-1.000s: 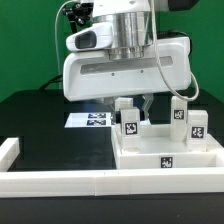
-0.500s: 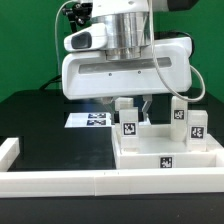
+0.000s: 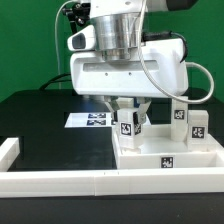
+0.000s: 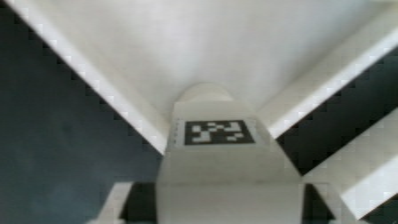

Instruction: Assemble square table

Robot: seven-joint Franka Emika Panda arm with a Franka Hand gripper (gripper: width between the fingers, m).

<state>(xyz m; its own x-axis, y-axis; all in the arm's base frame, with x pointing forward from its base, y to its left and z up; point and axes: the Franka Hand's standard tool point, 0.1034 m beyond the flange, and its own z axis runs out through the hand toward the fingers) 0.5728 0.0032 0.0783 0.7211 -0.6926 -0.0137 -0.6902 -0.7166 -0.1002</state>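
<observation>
The gripper (image 3: pixel 131 108) is seen low over the slab (image 3: pixel 150 150), which lies at about four o'clock in the exterior view, pressed into the corner of the border bars (image 3: pixel 60 181). Its fingers are closed partway on a leg (image 3: pixel 128 122) that stands upright on the slab's near corner; in the wrist view the leg (image 4: pixel 217 140) with its tag is framed between the two fingers (image 4: pixel 134 200), so a grip is judged likely, though contact at the pads cannot be confirmed from these blurred frames. Two further legs (image 3: pixel 180 113) are seen upright at about three o'clock of the held one, along the slab's right side. The marker board (image 3: pixel 90 120) lies flat at nine o'clock of the gripper, close to the slab.

The step in hand is judged to be the screwing of this leg into its corner hole. For this to be done well, the leg is to be kept vertical and centred on the hole, light downward pressure is to be applied, and the wrist is to be turned smoothly so the thread is not crossed. The slab is best left braced against the bars so it is not dragged round. The neighbouring legs should be cleared by the gripper body during rotation.
</observation>
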